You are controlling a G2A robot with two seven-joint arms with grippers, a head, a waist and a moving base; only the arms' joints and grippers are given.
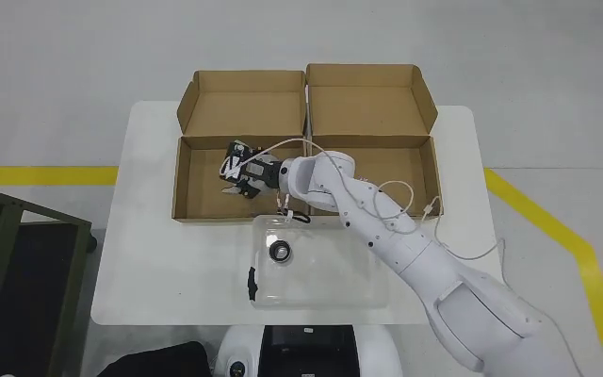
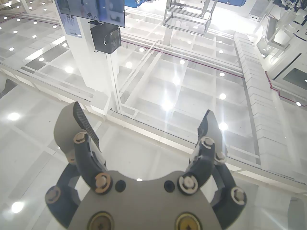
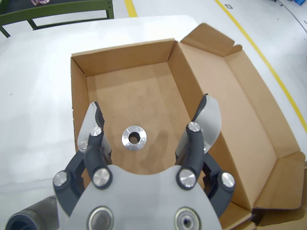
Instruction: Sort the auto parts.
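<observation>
From the top view, the right arm reached across the white bench [image 1: 160, 264] and its right hand [image 1: 234, 174] hung over the left box [image 1: 200, 193], covering part of the box floor beneath it. The right box [image 1: 415, 174] stood just beside it, both with lids folded back towards the far edge. Nearer the robot sat a clear tray [image 1: 320, 283] holding a small dark ring [image 1: 280, 251], and a black part [image 1: 252, 283] at the tray's left rim was too small to make out. In the left wrist view, the left hand [image 2: 142, 111] pointed up at a ceiling, fingers spread wide and gripping nothing. In the right wrist view, the right hand [image 3: 151, 102] was likewise wide open and held nothing. Between and below its fingers, a metal ring [image 3: 134, 138] lay flat on the floor of the left box [image 3: 124, 56], its bore facing straight up and its axis upright. Bare cardboard surrounded the ring on all sides, well apart from the walls.
</observation>
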